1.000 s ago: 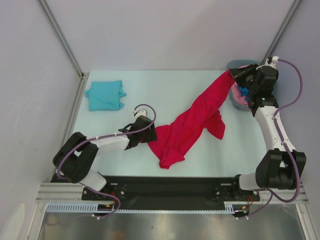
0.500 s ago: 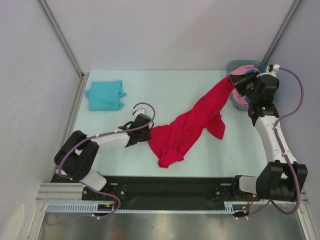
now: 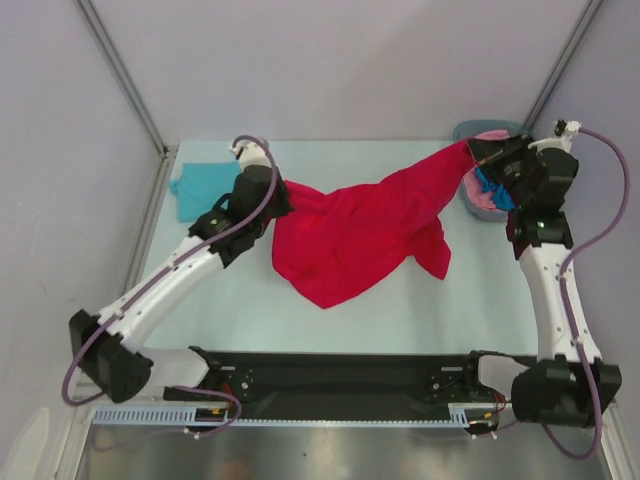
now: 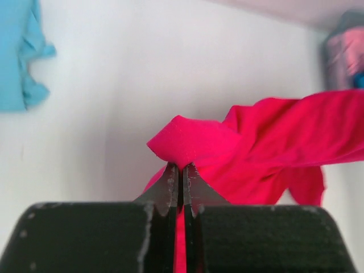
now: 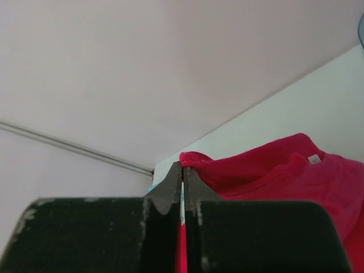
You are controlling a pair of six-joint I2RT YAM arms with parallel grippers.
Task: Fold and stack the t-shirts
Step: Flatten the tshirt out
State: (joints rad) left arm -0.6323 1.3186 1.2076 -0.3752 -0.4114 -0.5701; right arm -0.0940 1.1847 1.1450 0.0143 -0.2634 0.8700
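l fingers (image 4: 182,177), r fingers (image 5: 182,175) pinching red t-shirt (image 3: 350,235), fully closed; neck tag (image 5: 311,158) unreadable.

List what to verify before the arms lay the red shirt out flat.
1. Grip of left pincer on red shirt: ok, shut on a fold.
2. Grip of right pincer on the other end: ok, shut on cloth.
3. Shirt stretched flat: not ok, bunched, sagging onto the table.
4. Shirt free of the clothes in the bin: cannot tell.
5. The teal shirt lies apart from the red one: ok.
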